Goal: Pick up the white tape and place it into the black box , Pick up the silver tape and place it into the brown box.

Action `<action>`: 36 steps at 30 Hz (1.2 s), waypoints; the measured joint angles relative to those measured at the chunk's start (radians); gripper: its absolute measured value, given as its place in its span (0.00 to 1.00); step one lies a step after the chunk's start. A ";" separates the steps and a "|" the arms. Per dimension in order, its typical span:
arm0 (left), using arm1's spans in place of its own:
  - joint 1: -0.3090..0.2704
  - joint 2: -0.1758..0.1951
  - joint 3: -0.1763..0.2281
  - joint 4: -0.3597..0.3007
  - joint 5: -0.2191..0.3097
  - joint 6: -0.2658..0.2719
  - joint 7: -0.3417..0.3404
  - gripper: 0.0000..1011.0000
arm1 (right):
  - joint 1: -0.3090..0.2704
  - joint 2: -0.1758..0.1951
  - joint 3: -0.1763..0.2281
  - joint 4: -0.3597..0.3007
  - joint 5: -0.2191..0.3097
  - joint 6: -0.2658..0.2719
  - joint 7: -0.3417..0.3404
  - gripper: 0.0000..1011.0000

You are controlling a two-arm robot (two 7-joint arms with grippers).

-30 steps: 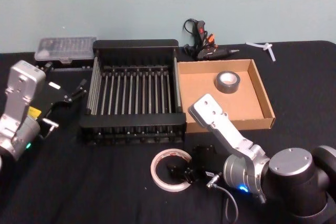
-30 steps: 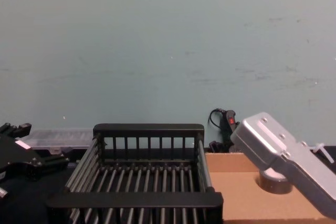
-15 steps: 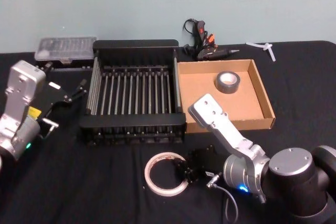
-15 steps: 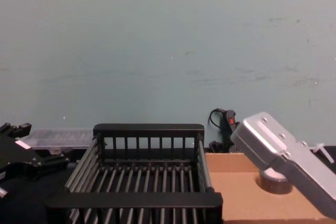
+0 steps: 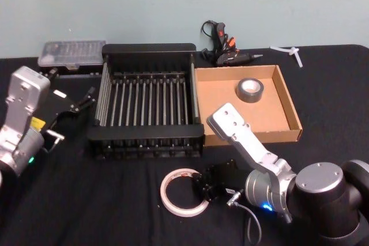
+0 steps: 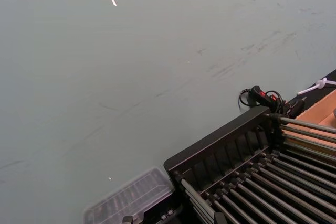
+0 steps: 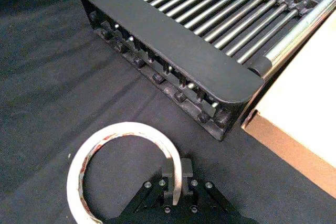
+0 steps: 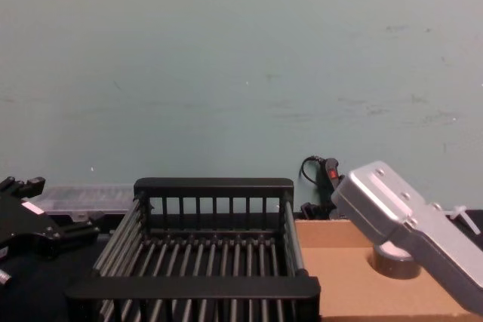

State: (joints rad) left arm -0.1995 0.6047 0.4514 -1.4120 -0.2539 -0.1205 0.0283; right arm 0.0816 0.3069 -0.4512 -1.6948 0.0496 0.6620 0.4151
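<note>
Fingers of the right gripper (image 7: 176, 182) are pinched together on the rim of the white tape (image 7: 113, 153), one inside the centre hole and one outside; in the head view the right gripper (image 5: 203, 187) sits low near the front edge of the desk (image 5: 115, 200), a little right of its middle. The white tape (image 5: 183, 191) lies just in front of the black box (image 5: 147, 99), clear of its front rim. From the right wrist view the black box (image 7: 173, 45) shows its solid front rim and slatted bottom, with the brown box (image 7: 299, 129) right beside it.

The brown box (image 5: 291, 110) stands against the right side of the black box, toward the back of the desk, and the silver tape (image 5: 251, 90) rests inside it near its far right corner. In the chest view the silver tape (image 8: 391, 265) is partly hidden behind the right arm.

The left gripper (image 5: 83, 99) hovers by the left edge of the desk, just beside the black box's left wall, its fingers wide open and holding nothing. A clear plastic case (image 5: 72, 53) lies at the back left, and a glue gun (image 5: 222, 44) behind the boxes.
</note>
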 joint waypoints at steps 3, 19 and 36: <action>0.000 0.000 0.000 0.000 0.000 0.000 0.000 0.99 | 0.000 0.000 0.000 0.000 0.000 0.000 0.000 0.10; 0.000 0.000 0.000 0.000 0.000 0.000 0.000 0.99 | -0.013 0.021 0.015 -0.044 0.037 -0.033 0.015 0.10; 0.000 0.000 0.000 0.000 0.000 0.000 0.000 0.99 | -0.044 0.092 0.033 -0.131 0.107 -0.098 0.052 0.10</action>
State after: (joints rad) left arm -0.1995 0.6047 0.4513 -1.4120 -0.2539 -0.1205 0.0283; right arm 0.0375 0.3994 -0.4182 -1.8258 0.1563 0.5638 0.4673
